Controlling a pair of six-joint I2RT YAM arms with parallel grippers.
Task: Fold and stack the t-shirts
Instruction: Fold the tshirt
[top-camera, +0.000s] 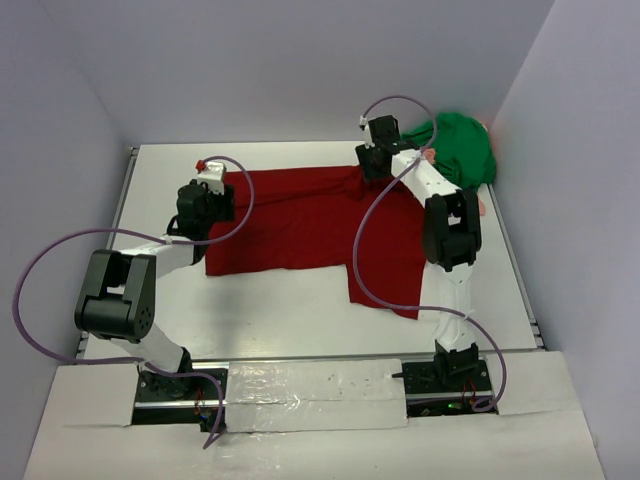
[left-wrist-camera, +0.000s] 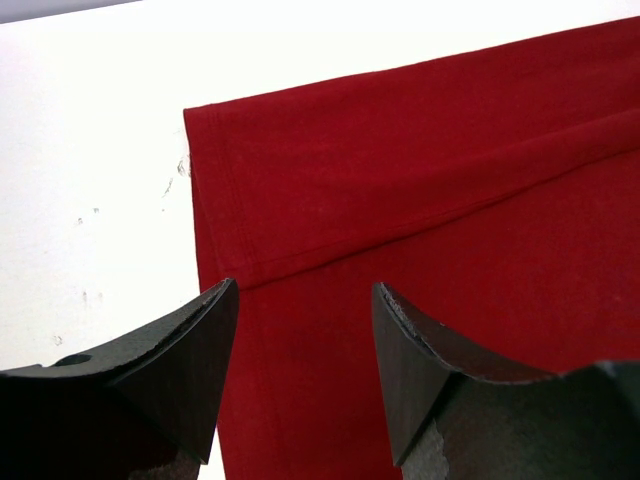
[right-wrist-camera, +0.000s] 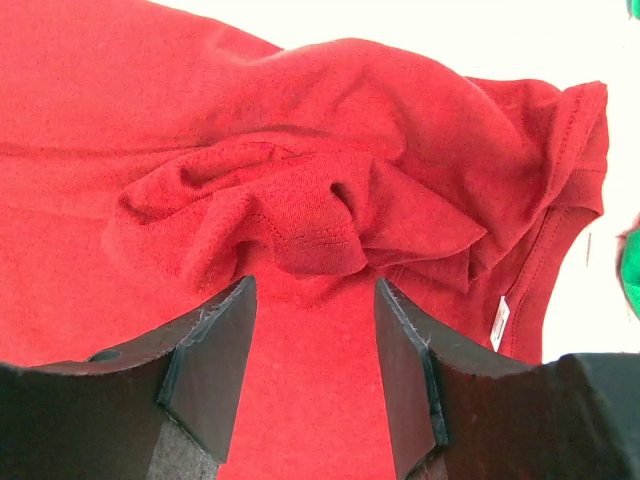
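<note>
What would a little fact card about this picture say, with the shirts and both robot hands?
red shirt: spread on the white table, bunched at its far right
green shirt: crumpled in the far right corner
left gripper: open, over the red shirt's far left corner
right gripper: open, over the bunched red cloth
stack: none yet

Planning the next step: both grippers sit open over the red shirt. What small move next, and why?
Probably lower the right gripper and pinch the bunched fold of the red shirt just ahead of its open fingers, to pull it flat; the left hem already lies flat.
</note>
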